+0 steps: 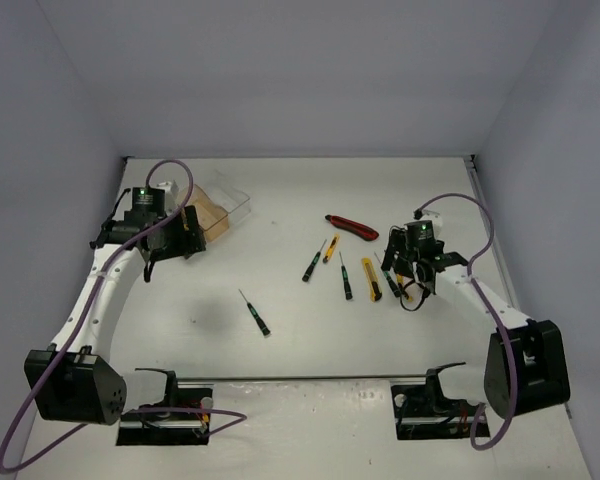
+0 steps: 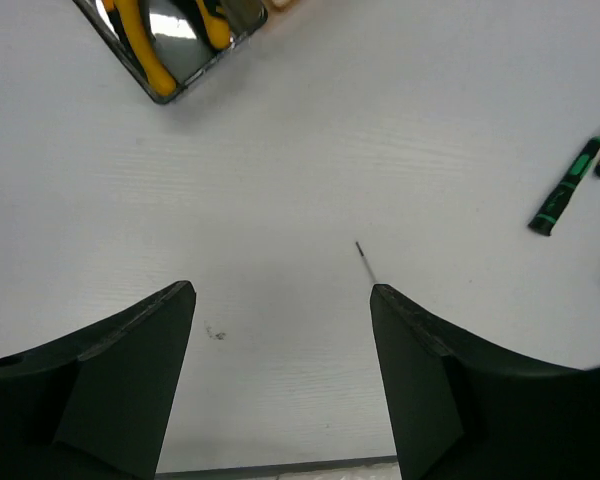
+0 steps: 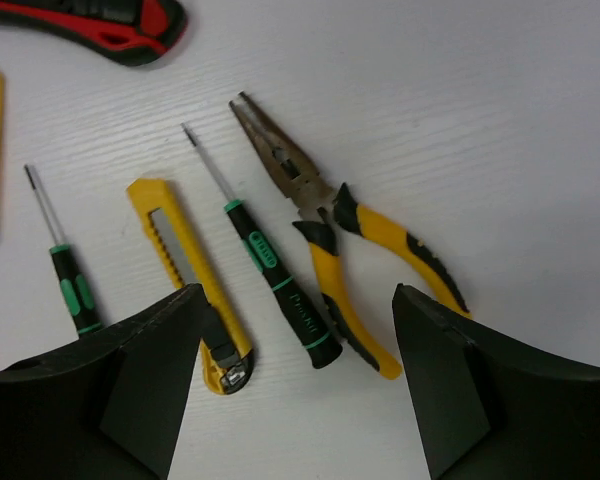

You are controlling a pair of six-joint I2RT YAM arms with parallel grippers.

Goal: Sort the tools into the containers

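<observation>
The left pincer [image 1: 175, 240] hangs at the near-left end of the row of bins [image 1: 218, 208] and covers that end. The amber bin [image 1: 210, 215] and the clear bin [image 1: 234, 202] show beyond it. The right pincer [image 1: 412, 280] hangs over the right end of a loose spread of tools on the tabletop [image 1: 300, 345]. The red-black utility knife [image 1: 352, 227] lies farthest back, and the yellow utility knife [image 1: 371, 280] lies just left of that pincer. A lone screwdriver [image 1: 255, 313] lies apart from the others, nearer the left arm.

From the left wrist, the left pincer is released: its fingers [image 2: 130, 380] stand wide apart with only bare tabletop between them. A thin shaft [image 2: 364, 260] pokes out just beside the right finger's tip. A corner of the dark grey bin [image 2: 160, 88] sits well ahead to the upper left, with yellow handles [image 2: 145, 50] inside it.

From the right wrist, the right pincer is also released and grasps nothing. The pliers [image 3: 310, 200] lie on the tabletop within the gap, nose pointing away and handles splayed toward the right finger [image 3: 480, 390]. A black-green screwdriver [image 3: 275, 270] lies close beside them on the left, also within the gap. The near end of the yellow utility knife lies just beside the left finger's tip. The red-black utility knife lies well ahead, at the upper left.
</observation>
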